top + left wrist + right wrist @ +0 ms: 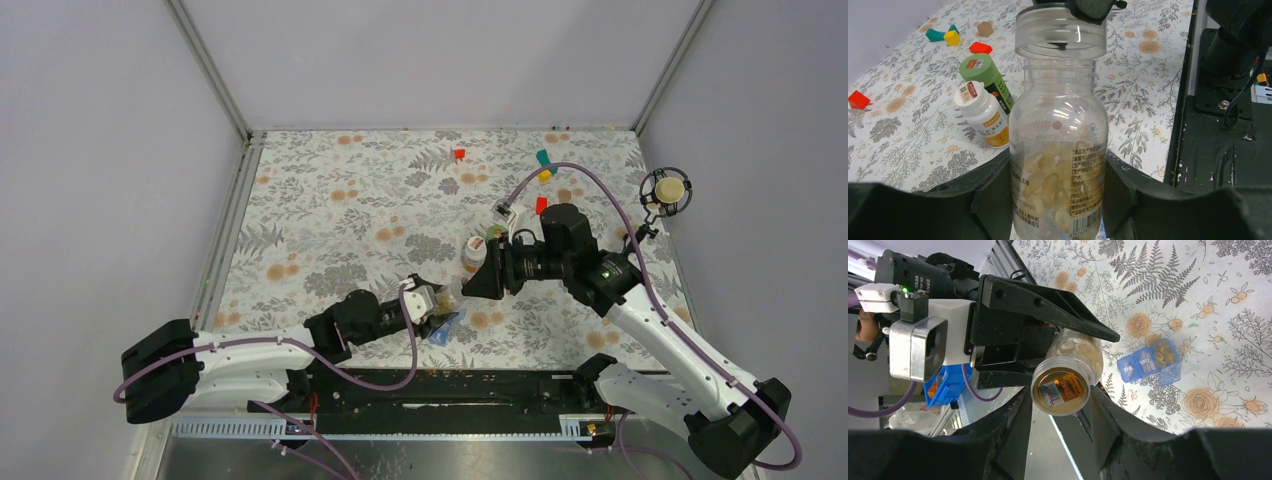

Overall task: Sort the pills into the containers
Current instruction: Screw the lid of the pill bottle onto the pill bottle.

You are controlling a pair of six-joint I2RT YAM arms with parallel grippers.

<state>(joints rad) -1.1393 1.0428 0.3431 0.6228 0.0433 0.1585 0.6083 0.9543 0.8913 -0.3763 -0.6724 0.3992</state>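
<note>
- While the left claw [1058, 172] is closed part-way on the body of the bottle [1058, 125], we find the right claw [1060, 407] closed part-way on its top end, one finger against each side.
- We cannot tell whether a cap is fitted. The top end is clear, with threads showing just below it.
- Spill risk: the bottle is held well off upright, with its top toward the right claw and pills [1048, 180] inside. If the cap is off at this tilt, we expect pills to scatter on the table [1148, 75].
- Slip risk: the body is smooth plastic. A knock from the right claw may turn the whole bottle in the left claw.
- Strain risk: any push between the two arms loads the bottle and could wrench it loose.
- Collision risk: a white bottle [980, 112] and a green bottle [985, 75] stand just beside the right arm, where a wide move could topple them.
- Target position: the box [1148, 362] lies flat on the table, low and just beside the left claw and apart from the right claw. At least one compartment already shows pills.
</note>
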